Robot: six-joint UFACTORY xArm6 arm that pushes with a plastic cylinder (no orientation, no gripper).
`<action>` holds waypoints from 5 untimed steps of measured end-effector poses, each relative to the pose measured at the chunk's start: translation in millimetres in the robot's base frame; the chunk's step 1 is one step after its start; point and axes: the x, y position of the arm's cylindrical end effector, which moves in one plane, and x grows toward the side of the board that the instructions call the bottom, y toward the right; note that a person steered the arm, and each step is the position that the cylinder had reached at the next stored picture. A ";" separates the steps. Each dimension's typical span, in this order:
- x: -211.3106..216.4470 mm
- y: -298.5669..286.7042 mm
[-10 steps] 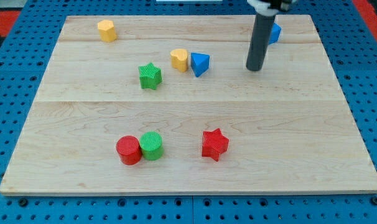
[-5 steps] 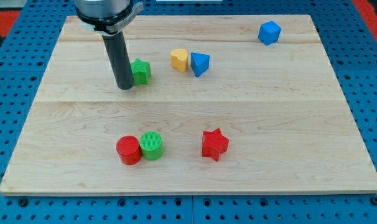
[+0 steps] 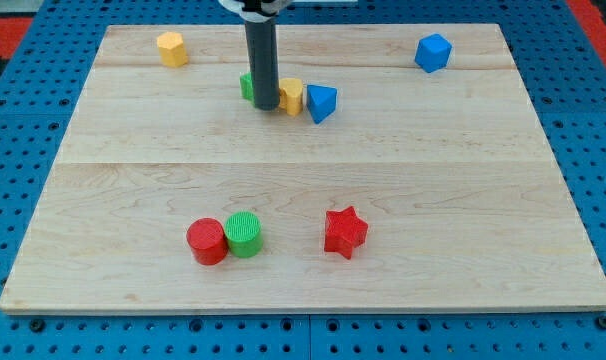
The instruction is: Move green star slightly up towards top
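Far back on the left of the wooden desk [image 3: 133, 180] sits a yellow block [image 3: 171, 48], roughly six-sided, well apart from the rest. Near the front, left of centre, a red cylinder [image 3: 206, 242] and a green cylinder [image 3: 244, 235] stand side by side, touching.

In the far half, about the middle of the board, the dark rod comes down from above and my tip [image 3: 267, 106] rests on the desk. The green star [image 3: 246, 86] is almost wholly hidden behind the rod; only a sliver of green shows at the rod's left edge, so its shape cannot be made out here. Whether the tip touches it cannot be told. Just right of the tip is a second yellow block [image 3: 292, 96], rounded on top, so close to the rod that they look to be touching. A blue block [image 3: 321, 102] with a triangular face sits against that yellow one's right side.

Near the front, right of centre, a red star [image 3: 344, 232] stands alone. Far back on the right is a blue cube-like block [image 3: 433, 52].

The arm carries no hand, only the rod, so there is nothing to be spread or pressed together.
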 end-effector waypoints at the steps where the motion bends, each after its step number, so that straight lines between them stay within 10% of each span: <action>1: -17.3 -9.8; 5: -29.3 -13.0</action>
